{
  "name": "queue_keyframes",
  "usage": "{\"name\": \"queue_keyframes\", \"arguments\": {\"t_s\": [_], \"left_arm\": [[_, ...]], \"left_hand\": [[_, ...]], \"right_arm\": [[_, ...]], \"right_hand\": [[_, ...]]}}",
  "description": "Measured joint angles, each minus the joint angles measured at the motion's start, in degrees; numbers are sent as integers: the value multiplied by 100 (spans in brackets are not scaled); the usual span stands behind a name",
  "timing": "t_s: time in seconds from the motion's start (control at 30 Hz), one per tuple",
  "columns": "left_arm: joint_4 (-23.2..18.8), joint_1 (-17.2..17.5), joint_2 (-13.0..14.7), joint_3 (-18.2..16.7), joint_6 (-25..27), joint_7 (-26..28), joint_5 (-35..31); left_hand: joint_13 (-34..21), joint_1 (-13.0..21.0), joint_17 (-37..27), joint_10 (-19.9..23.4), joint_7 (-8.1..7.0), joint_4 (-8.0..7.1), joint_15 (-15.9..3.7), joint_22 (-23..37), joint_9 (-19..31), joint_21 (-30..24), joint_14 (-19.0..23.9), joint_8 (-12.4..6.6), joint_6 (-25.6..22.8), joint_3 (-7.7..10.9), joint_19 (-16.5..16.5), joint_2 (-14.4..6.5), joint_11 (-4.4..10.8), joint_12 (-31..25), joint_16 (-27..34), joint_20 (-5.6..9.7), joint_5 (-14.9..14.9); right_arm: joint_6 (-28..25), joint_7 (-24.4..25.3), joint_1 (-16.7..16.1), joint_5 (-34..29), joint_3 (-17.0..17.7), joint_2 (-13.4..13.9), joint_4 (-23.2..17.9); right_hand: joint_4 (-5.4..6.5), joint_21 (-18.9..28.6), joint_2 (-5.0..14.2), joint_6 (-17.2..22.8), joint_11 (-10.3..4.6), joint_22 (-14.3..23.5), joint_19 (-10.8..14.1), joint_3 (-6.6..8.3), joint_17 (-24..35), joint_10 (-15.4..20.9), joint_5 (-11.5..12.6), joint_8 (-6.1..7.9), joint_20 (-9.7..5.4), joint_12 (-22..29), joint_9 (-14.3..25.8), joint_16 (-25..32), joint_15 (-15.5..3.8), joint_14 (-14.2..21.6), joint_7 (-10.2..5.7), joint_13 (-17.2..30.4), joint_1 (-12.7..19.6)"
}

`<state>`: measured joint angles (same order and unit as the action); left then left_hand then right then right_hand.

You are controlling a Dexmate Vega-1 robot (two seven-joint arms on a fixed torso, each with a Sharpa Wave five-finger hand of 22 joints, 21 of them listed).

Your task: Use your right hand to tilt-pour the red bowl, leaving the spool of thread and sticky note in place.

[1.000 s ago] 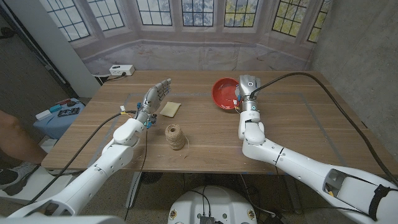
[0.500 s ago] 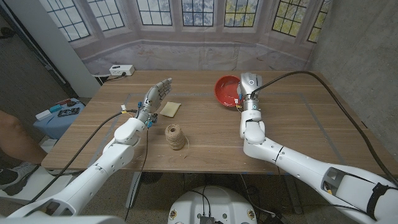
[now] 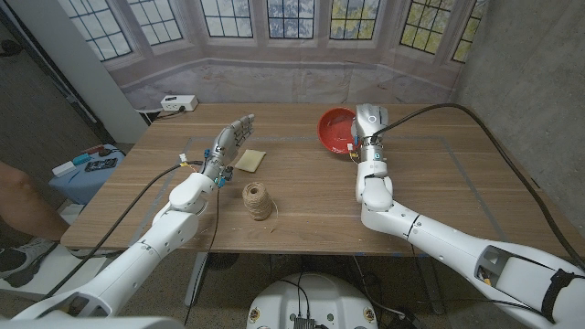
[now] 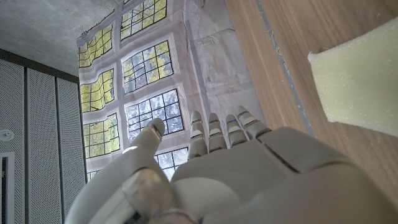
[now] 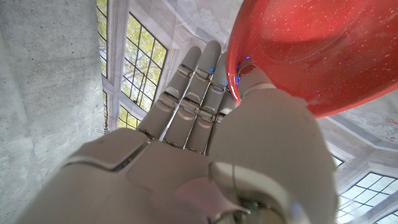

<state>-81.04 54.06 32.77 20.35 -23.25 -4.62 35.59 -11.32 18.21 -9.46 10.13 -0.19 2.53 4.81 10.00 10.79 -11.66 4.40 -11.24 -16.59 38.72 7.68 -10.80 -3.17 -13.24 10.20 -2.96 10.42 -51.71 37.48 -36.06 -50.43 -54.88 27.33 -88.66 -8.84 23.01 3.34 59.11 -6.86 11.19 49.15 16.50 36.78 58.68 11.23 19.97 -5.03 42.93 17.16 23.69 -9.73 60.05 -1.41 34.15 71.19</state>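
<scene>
Right hand [image 3: 362, 137] grips the red bowl [image 3: 335, 128] by its rim, thumb inside, fingers [image 5: 186, 99] behind; the bowl is tilted at the far side of the table [image 3: 439, 192]. Left hand [image 3: 228, 142] stands open, fingers apart, holding nothing, beside the sticky note [image 3: 250, 160]. Spool of thread [image 3: 258, 200] stands nearer the front edge.

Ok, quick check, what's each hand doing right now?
Left hand: open, holding nothing, fingers apart beside the sticky note.
Right hand: holding the red bowl by its rim, bowl tilted.
</scene>
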Motion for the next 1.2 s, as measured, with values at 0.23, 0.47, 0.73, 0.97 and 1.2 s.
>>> {"name": "queue_keyframes", "arguments": {"t_s": [0.23,0.47,0.73,0.97,1.2], "left_arm": [[-31,38,18,-12,4,21,0],[-37,52,24,-20,4,22,1],[-38,63,28,-31,4,21,23],[-31,64,27,-35,4,2,30],[-13,64,22,-36,1,-26,52]], "left_hand": [[0,0,0,0,0,0,0,0,0,0,0,0,0,0,0,0,0,0,0,0,0],[0,0,0,0,19,0,0,0,0,0,0,0,-20,0,0,0,0,0,0,0,0],[0,0,0,0,19,0,0,0,0,0,0,1,-20,0,0,0,0,24,0,0,0],[0,0,0,0,-3,0,0,0,0,0,0,22,-43,0,0,0,0,24,0,0,0],[0,0,-13,0,-12,0,0,0,0,0,0,21,-52,0,21,0,0,23,0,-22,0]], "right_arm": [[46,78,-15,-8,50,-26,64],[85,155,-22,-8,101,-81,162],[140,302,-31,47,145,-119,216],[188,383,-51,148,187,-130,223],[197,239,-95,292,254,-93,15]], "right_hand": [[0,31,0,4,9,0,-49,0,26,-9,0,-1,11,0,30,-41,1,-1,-4,5,0],[0,30,3,14,6,0,-62,0,54,-5,-4,18,-2,-40,29,-63,2,-1,-13,8,-5],[23,52,36,-10,-16,0,-70,-24,80,-26,-4,18,-10,-44,14,-107,3,-3,-36,23,-39],[23,68,36,-19,-24,1,-93,-24,113,-37,-5,17,13,-44,9,-107,4,-3,-43,26,-39],[14,78,36,-19,-23,1,-132,-33,157,-39,-8,17,-10,-44,27,-154,4,-3,-42,26,-40]]}}
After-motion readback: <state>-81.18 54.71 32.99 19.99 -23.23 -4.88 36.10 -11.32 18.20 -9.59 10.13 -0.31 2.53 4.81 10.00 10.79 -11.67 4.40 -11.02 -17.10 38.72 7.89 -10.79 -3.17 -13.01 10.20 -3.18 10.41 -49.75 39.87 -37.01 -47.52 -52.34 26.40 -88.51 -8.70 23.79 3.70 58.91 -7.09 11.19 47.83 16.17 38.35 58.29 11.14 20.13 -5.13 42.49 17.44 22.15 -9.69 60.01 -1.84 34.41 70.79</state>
